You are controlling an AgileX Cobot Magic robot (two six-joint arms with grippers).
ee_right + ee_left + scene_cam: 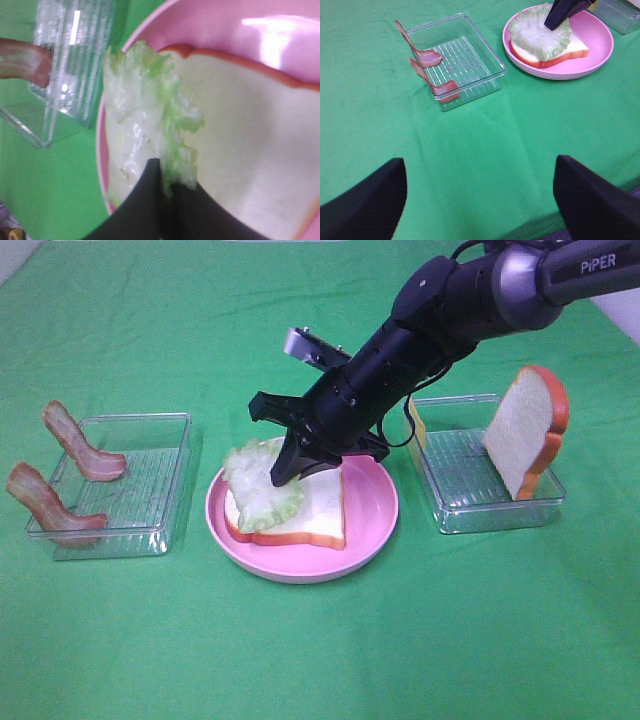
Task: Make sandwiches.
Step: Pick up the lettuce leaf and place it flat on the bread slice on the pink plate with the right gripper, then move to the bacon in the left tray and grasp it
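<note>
One bread slice (pixel 315 510) lies on the pink plate (pixel 375 515), lettuce (pixel 255 490) on top. The right gripper (pixel 283 476), jaws together, touches the lettuce's edge. The left gripper (pixel 480 167) hangs over green cloth (pixel 470 140), jaws wide apart, empty. Two bacon strips (pixel 80 445) lean against the left tray (pixel 150 490) wall.

Your right pincer (pixel 285 472) is touching with its tips the lettuce leaf (pixel 258 485). The leaf is lying directly under it on one bread slice (pixel 315 510), covering the part on the pincer's left. This slice is lying in the plate (pixel 375 525). Well apart on the pincer's left, one tray (pixel 135 420) is standing, and two bacon strips (pixel 78 445) are leaning over its wall farthest from the pincer. On the pincer's right, another tray (pixel 470 475) is standing. A cheese slice (pixel 416 423) is leaning at its wall nearest the pincer, and a second bread slice (pixel 525 430) is leaning at the farthest one.
</note>
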